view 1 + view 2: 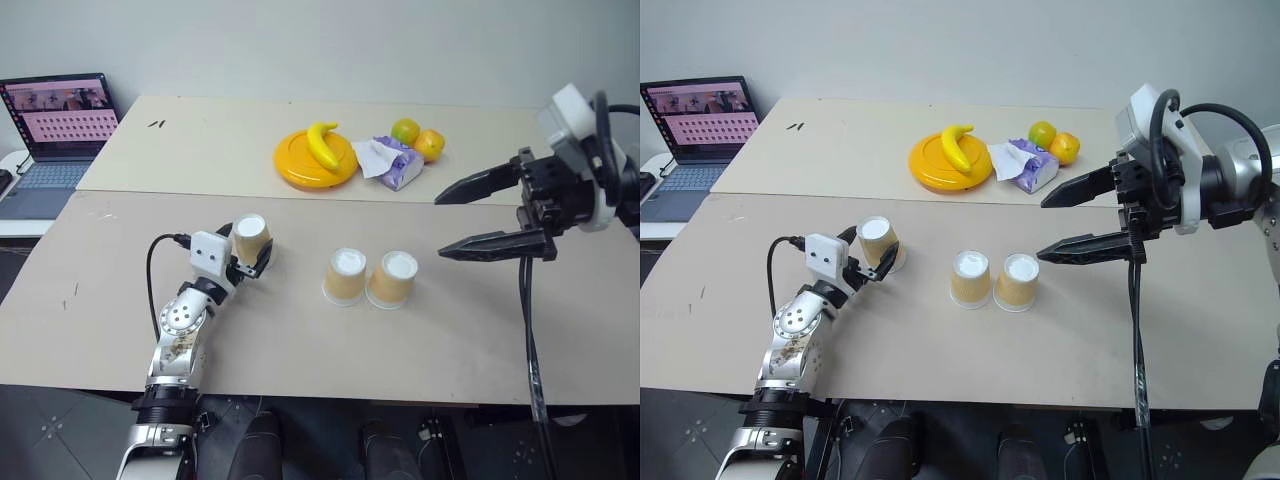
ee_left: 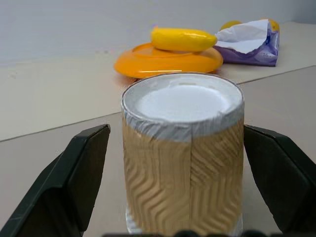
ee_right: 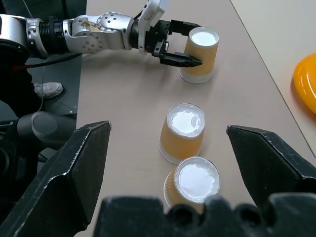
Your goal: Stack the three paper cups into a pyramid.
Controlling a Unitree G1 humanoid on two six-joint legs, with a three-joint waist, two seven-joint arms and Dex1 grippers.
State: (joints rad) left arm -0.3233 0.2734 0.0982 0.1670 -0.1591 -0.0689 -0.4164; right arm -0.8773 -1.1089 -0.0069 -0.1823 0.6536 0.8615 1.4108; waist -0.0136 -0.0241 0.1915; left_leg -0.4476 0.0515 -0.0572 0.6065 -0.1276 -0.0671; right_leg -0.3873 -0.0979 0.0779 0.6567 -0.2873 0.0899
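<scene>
- Third cup (image 1: 250,238) stands upside down, white base up, on the near table (image 1: 300,350), well apart to the left of the other two.
- Base pair: left base cup (image 1: 345,275) and right base cup (image 1: 392,279), both inverted, side by side and touching or nearly so.
- Our left gripper (image 1: 247,262) has its fingers spread wide, one on each side of the third cup; the wrist view shows a gap either side, so nothing is grasped yet.
- Our right gripper (image 1: 1048,226) hangs released above and to the right of the pair, holding nothing.
- Step in hand, as we judge it: close on the third cup. We'd squeeze gently at mid-height, lift straight, keep it upright, and set it over the seam between the pair.
- Beyond: yellow plate (image 1: 300,165) with banana (image 1: 322,144) on the far table.
</scene>
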